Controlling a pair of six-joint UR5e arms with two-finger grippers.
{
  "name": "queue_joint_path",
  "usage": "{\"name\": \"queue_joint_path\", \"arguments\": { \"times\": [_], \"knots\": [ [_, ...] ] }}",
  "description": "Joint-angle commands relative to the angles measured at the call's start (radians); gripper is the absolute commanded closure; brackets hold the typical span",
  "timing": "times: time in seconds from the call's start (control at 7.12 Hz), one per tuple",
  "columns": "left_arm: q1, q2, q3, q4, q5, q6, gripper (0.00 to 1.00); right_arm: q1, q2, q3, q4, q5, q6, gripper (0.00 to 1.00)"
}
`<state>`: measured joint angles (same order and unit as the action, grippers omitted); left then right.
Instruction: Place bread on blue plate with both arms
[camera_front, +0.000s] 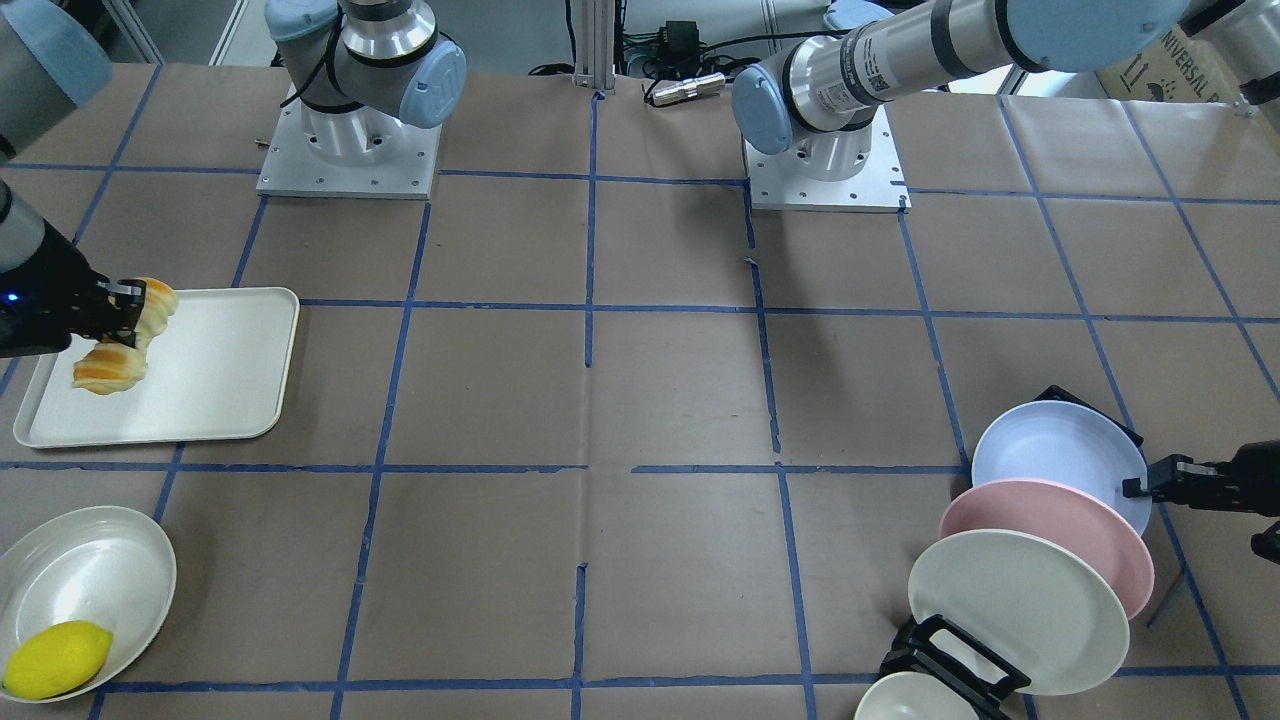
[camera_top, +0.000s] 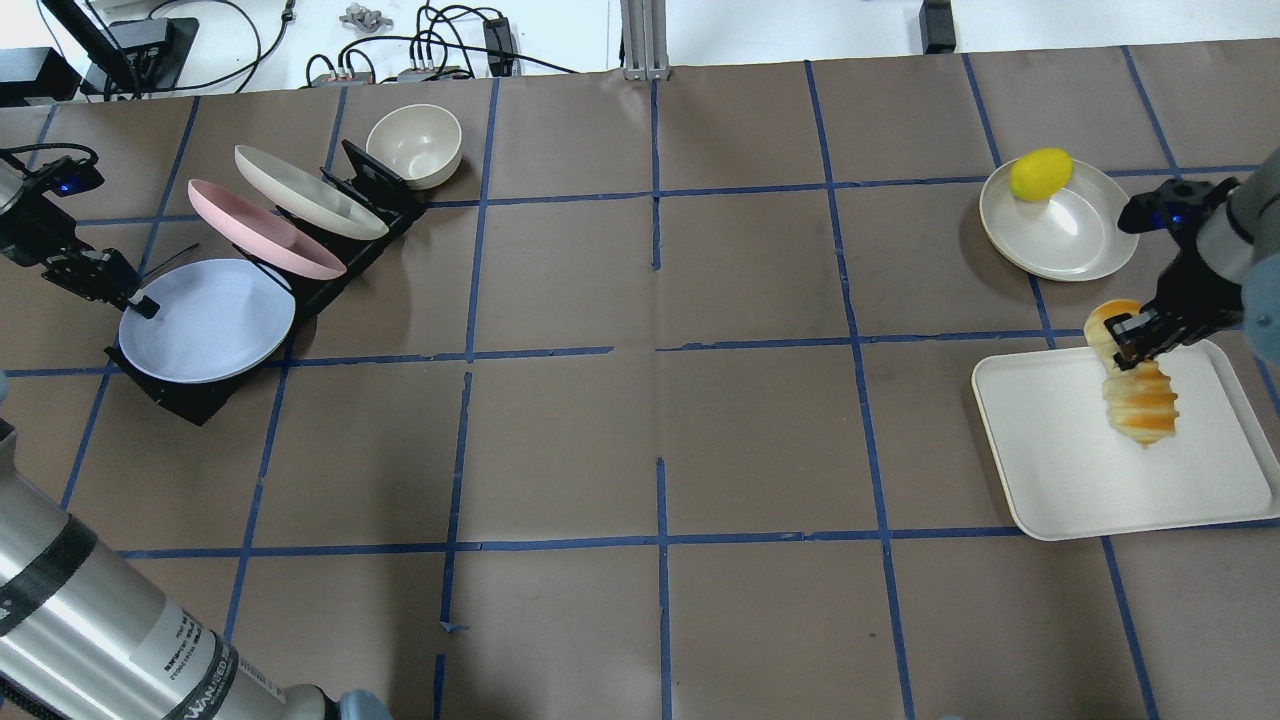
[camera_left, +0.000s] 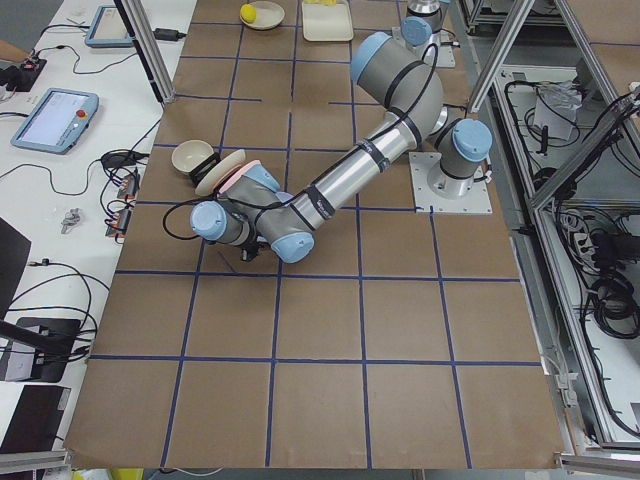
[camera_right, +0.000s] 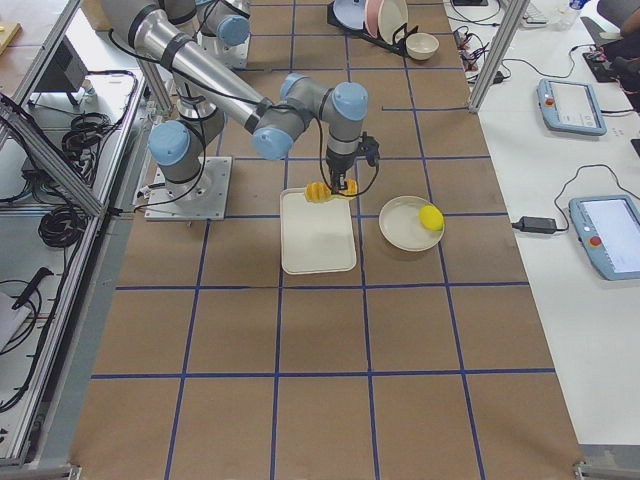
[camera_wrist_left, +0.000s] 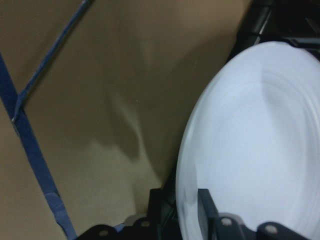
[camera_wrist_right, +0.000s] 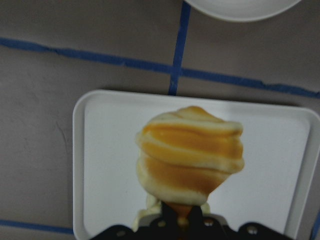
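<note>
Over at the far left of the overhead view, the left gripper is at the outer rim of the blue plate. The wrist view shows its 2 fingers close together, 1 on each side of that rim, but I cannot tell whether they are pressing on it. The blue plate leans tilted in a black rack, in the end slot on the robot's side. A pink plate leans in the next slot, with a cream plate after it, so 3 plates stand in a row. A small cream bowl sits just beside the rack's far end.

The middle of the table is brown paper crossed by blue tape lines.

Toward the right, a white dish rests on the table with a yellow lemon lying against its far rim. Just beside it, on the robot's side, the right gripper is closed on the bread, pinching the loaf near its middle. The longer part of the loaf points away from the gripper, over a white rectangular tray. The wrist view looks along the loaf's ridged orange and cream segments, with the tray's surface behind them. The bread is over the tray's edge nearest the dish. I cannot tell whether its lower end touches the tray. Bread and blue plate are well apart, at opposite ends of the table.
</note>
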<state>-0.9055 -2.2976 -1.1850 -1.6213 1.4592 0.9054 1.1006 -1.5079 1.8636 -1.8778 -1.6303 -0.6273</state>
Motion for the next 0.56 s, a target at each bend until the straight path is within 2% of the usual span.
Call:
{"name": "queue_joint_path", "arguments": {
  "times": [0.0,0.14,0.42],
  "knots": [
    [-0.001,0.027,0.018,-0.028,0.048,0.0,0.87,0.112,-0.002,-0.314,0.385,0.001,0.199,0.95],
    [-0.001,0.041,0.016,-0.028,0.078,0.0,0.89,0.21,0.0,-0.416,0.489,0.01,0.344,0.96],
    [0.003,0.093,0.022,-0.078,0.114,0.006,0.89,0.373,-0.008,-0.501,0.56,0.015,0.469,1.0]
  ]
}}
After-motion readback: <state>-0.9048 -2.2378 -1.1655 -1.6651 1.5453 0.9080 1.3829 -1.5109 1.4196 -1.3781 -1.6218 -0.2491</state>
